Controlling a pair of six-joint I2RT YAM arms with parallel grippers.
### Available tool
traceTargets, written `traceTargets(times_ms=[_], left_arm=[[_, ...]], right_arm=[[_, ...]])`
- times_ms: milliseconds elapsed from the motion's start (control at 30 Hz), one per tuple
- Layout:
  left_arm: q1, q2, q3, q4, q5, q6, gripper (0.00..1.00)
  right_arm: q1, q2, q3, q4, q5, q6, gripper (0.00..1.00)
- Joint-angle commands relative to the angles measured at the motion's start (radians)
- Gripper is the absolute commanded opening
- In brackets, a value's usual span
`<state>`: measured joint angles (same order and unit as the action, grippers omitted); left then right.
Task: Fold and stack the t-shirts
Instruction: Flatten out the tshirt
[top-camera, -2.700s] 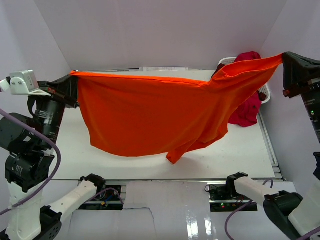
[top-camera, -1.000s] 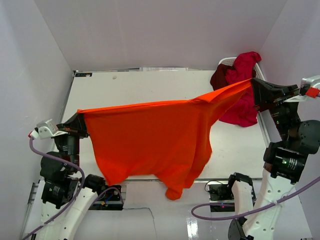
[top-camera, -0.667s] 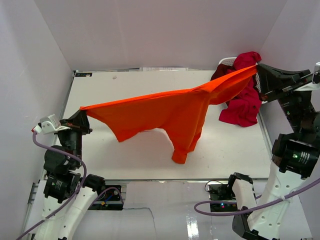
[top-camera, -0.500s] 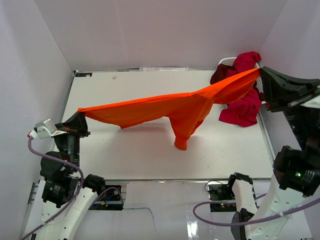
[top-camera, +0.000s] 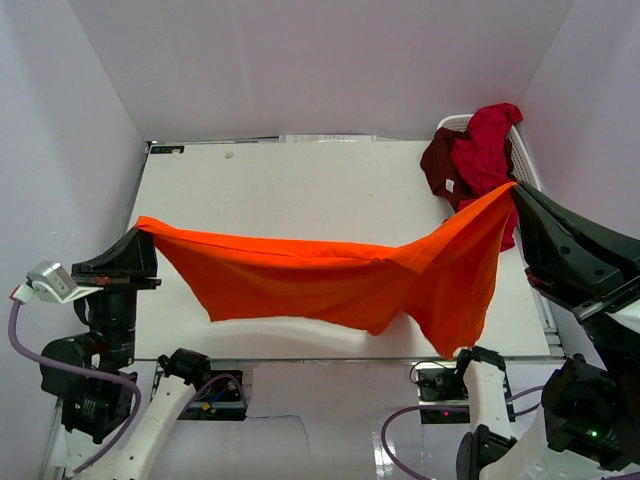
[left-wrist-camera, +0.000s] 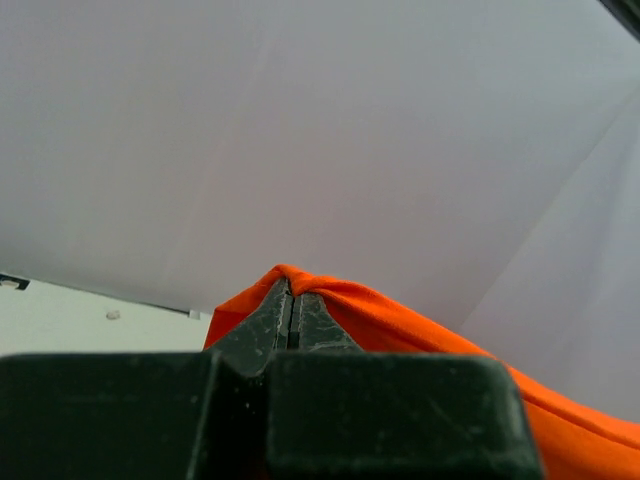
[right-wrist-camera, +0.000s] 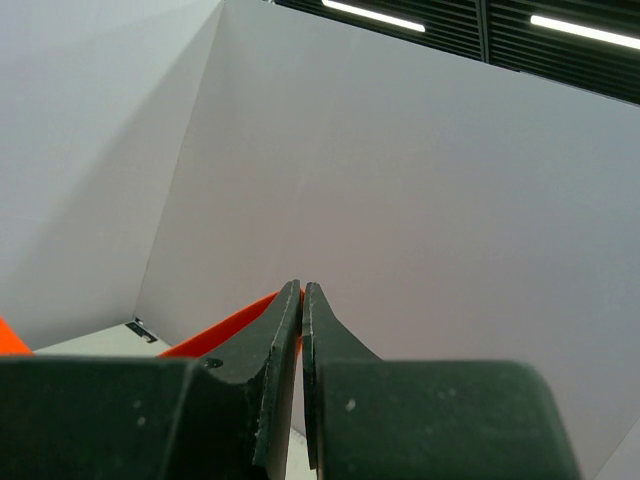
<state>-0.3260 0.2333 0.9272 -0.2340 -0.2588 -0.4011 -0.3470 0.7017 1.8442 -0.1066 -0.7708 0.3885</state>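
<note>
The white table (top-camera: 300, 190) is seen spread across the middle of the top view. Over its near half the orange t-shirt (top-camera: 340, 285) is held up, stretched from left to right between the two hands. It sags in the middle, and a longer flap is hung down at the right toward the table's near edge; whether that flap touches the table cannot be told. At the far right corner a white laundry basket (top-camera: 452, 124) is set. The crimson t-shirt (top-camera: 490, 140) is draped over it, and the dark maroon t-shirt (top-camera: 438, 160) is bunched against the crimson one's left side. The left hand (top-camera: 139, 224) is clamped on the orange t-shirt's left corner: in the left wrist view its fingers (left-wrist-camera: 270, 315) are pressed together, with a fold of orange cloth pinched at their tips. The right hand (top-camera: 514, 187) is closed on the opposite corner, near the basket; in the right wrist view its fingers (right-wrist-camera: 285, 330) are seen nearly touching, with orange cloth just behind them.
</note>
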Motion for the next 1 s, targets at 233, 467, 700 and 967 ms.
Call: traceTargets(times_ms=[233, 467, 700, 967], left_arm=[[0.044, -0.018, 0.036, -0.033, 0.059, -0.008, 0.0], [0.044, 0.044, -0.073, -0.016, 0.052, -0.042, 0.0], [0.042, 0.19, -0.123, 0.139, -0.016, -0.019, 0.0], [0.044, 0.506, -0.12, 0.356, -0.026, -0.022, 0.0]], right_arm=[[-0.027, -0.054, -0.098, 0.042, -0.012, 0.055, 0.08], [-0.052, -0.062, -0.377, 0.133, -0.041, 0.07, 0.08], [-0.076, 0.056, -0.448, 0.133, -0.025, 0.026, 0.08], [-0.008, 0.295, -0.46, 0.122, 0.037, -0.065, 0.08]])
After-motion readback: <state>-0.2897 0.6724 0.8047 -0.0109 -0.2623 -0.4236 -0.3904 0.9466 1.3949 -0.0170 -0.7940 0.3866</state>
